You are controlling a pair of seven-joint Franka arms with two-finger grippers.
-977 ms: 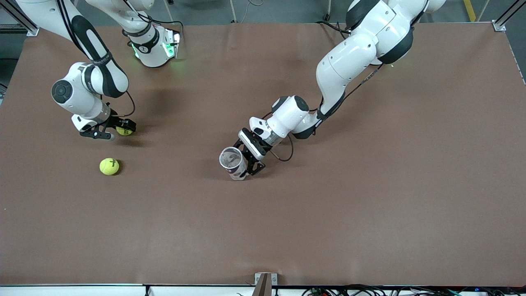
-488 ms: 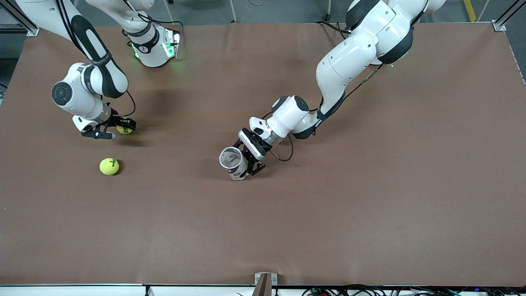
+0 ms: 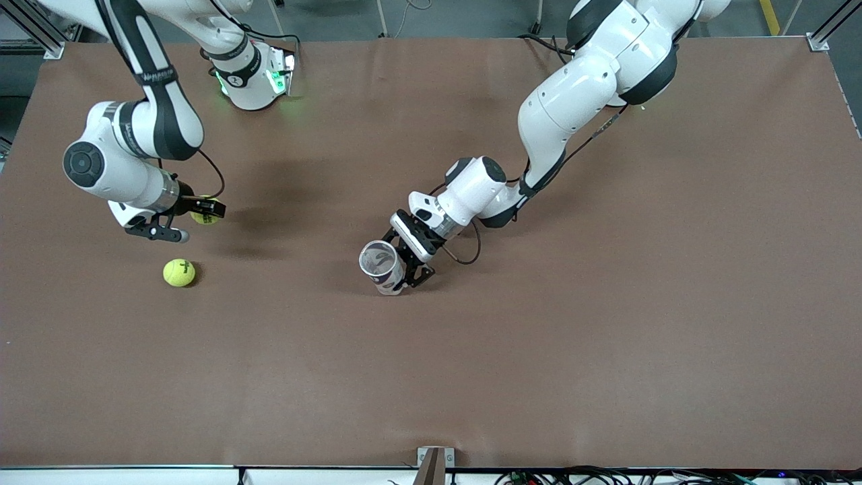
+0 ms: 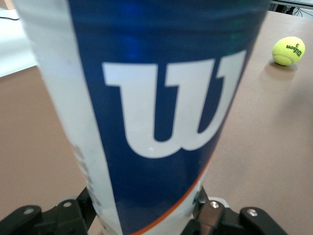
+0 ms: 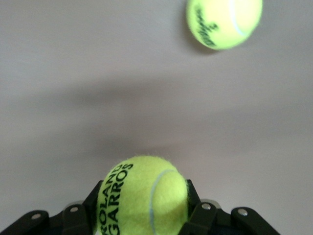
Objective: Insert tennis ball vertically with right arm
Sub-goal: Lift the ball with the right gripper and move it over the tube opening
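My right gripper (image 3: pixel 195 219) is shut on a yellow tennis ball (image 3: pixel 201 218), lifted over the table at the right arm's end; the ball fills the fingers in the right wrist view (image 5: pixel 142 193). A second tennis ball (image 3: pixel 179 273) lies on the table, nearer the front camera, and shows in the right wrist view (image 5: pixel 224 22) and the left wrist view (image 4: pixel 288 50). My left gripper (image 3: pixel 404 269) is shut on an upright ball can (image 3: pixel 381 267), open end up, at the table's middle. The can's blue and white label (image 4: pixel 156 98) fills the left wrist view.
The brown table (image 3: pixel 606 303) stretches wide around the can. The right arm's base (image 3: pixel 252 77) stands at the table's back edge.
My right gripper has risen from the table with the tennis ball in it. The left arm and the can have not moved.
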